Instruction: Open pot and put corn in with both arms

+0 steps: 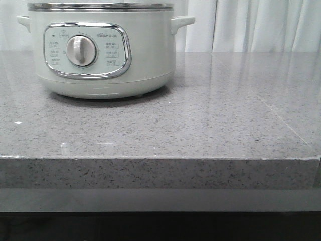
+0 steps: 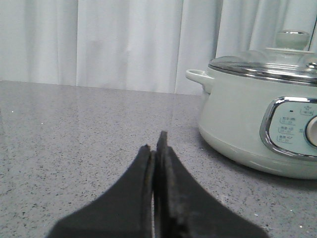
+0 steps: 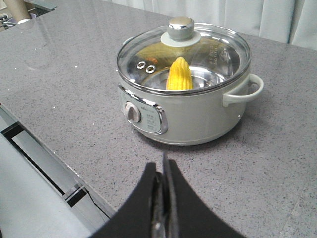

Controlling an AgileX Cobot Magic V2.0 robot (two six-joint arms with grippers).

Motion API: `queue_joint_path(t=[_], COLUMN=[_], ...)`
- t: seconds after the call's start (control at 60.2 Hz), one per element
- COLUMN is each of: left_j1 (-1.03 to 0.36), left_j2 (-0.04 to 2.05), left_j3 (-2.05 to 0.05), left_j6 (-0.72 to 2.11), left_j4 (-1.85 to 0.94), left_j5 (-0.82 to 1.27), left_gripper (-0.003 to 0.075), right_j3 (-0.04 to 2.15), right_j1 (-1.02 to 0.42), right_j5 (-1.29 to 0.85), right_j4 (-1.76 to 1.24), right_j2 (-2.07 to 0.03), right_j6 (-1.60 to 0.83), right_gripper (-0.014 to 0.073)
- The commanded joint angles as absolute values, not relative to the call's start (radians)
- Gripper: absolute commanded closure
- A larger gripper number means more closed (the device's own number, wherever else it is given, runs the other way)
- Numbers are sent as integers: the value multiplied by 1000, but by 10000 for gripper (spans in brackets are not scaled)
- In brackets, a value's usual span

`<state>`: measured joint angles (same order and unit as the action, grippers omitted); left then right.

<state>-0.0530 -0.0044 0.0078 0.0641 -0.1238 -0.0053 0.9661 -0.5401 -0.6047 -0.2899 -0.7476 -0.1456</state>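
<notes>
The pale-green pot point(image 1: 105, 55) stands at the back left of the grey stone table, dial facing me. It also shows in the left wrist view point(image 2: 257, 124) and the right wrist view point(image 3: 198, 109). Its glass lid point(image 3: 198, 57) with a knob point(image 3: 181, 27) sits closed on the steel rim. The yellow corn point(image 3: 179, 74) stands tilted inside the pot, seen through the lid. My left gripper point(image 2: 154, 144) is shut and empty, low over the table beside the pot. My right gripper point(image 3: 162, 166) is shut and empty, above the table in front of the pot.
The grey table point(image 1: 200, 120) has its front edge near me, with a dark gap below. White curtains point(image 1: 251, 25) hang behind the table. In the right wrist view a cardboard tube point(image 3: 17, 11) stands past the table's far corner.
</notes>
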Motion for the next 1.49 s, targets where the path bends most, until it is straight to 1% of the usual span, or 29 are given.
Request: queue_joint_path(t=[0.0,0.697,0.78,0.863,0.963,1.195,1.378,1.477], left_j1=[-53,-53,-53,-53,-53,-53,-53,-53], left_j2=[-24,-23,-23,-23,-23,-23,-23,-23], left_j3=[12,12,12,12,12,12,12,12], left_j6=[63,63,63,63,63,63,63,63], left_j4=[-134,-134,-134,-134,-134,-134,-134,-134], left_j5=[-93,-93,-93,-93,-93,-93,-93,-93], left_gripper=[741,741,741,741,741,741,741,741], right_j3=[988,988,967,911,822,553,331,235], right_j1=[-532,-532,-524,-475,-376,-154,-60,-26], right_j5=[-532,-532,-506,-432,-351,-252,-125,-99], right_j4=[-296,-296,-285,-285,-286,-283,-279,-279], right_j2=[-742,-742,-722,-675,-598,-387,-236,-159], right_j6=[-147,-147,-147,-147,-147,-147,-147,-147], right_gripper=[662,662,662,662,662,662,662,662])
